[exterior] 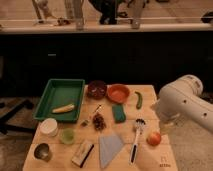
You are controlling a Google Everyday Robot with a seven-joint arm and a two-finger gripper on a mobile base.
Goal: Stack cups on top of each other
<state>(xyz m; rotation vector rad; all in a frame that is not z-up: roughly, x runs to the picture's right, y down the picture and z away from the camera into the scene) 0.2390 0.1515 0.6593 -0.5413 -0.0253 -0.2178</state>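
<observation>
- Your gripper [166, 124]: mid-right of the frame, fingers spread wide, holding nothing.
- Green cup [67, 136], silver cup [42, 151]: lower left, apart, unstacked.

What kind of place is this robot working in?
Probably a kitchen-style test area: a long counter behind, and a wooden table set with a green cup, a silver cup and an orange bowl. The gripper hangs open by the table's right edge.

Pale green cup [67, 136], silver cup [42, 151]
</observation>
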